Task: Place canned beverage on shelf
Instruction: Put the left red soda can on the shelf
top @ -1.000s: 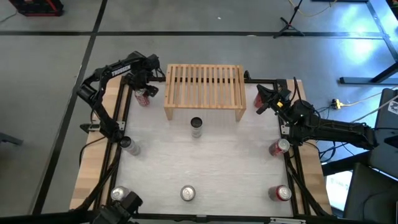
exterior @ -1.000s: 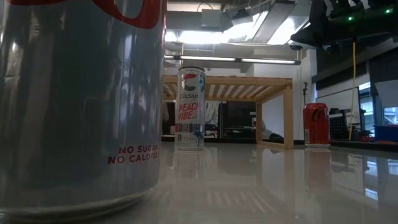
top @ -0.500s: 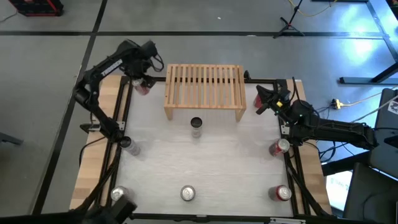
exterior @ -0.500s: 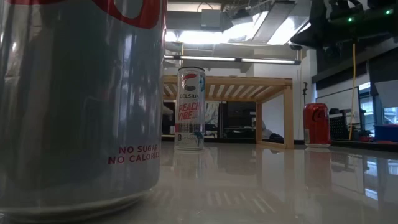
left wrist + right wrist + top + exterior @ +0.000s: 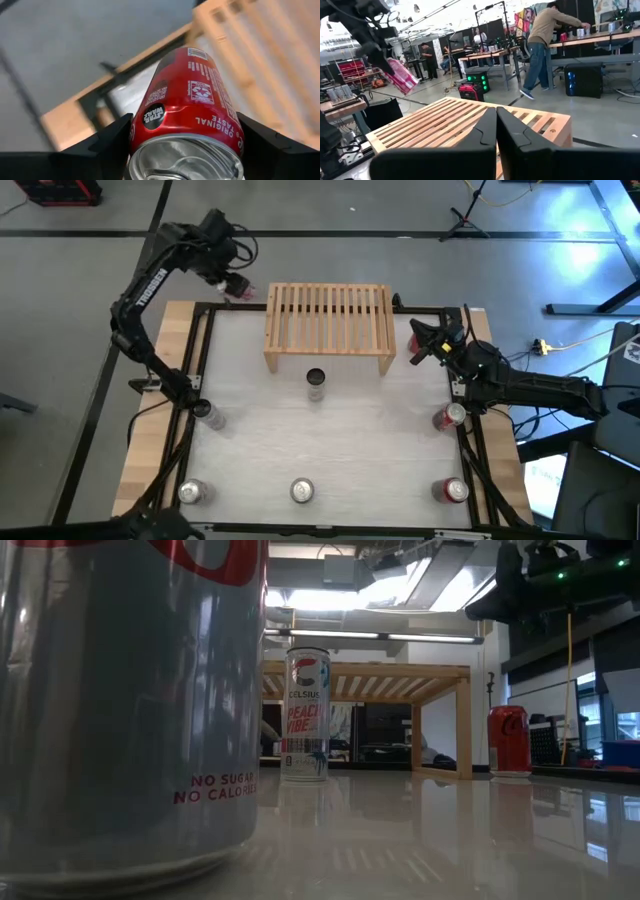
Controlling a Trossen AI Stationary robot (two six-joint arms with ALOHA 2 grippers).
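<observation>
The left gripper (image 5: pixel 226 277) holds a red can (image 5: pixel 238 287) between its two fingers (image 5: pixel 107 145); in the left wrist view the can fills the gap between them, its silver end turned toward the camera and its body running away from it. In the high view the can lies at about 4 o'clock from the gripper, above the table's far left corner, just beside the left end of the shelf (image 5: pixel 328 325) at its 10 o'clock. The can is tilted: its long axis slants, as the right wrist view also shows, where it hangs (image 5: pixel 400 75) in the air beside the slatted top (image 5: pixel 455 120).

The left arm reaches up from the table's left side and bends toward the far edge, with the wrist turned toward the shelf.

The right gripper (image 5: pixel 425 340) waits at 3 o'clock of the shelf, near the right edge of the table, and its fingers (image 5: pixel 512 137) are pressed together with nothing between them.

A tall can (image 5: pixel 316 383) stands upright on the table (image 5: pixel 380 440) just in front of the shelf, at its 6 o'clock
</observation>
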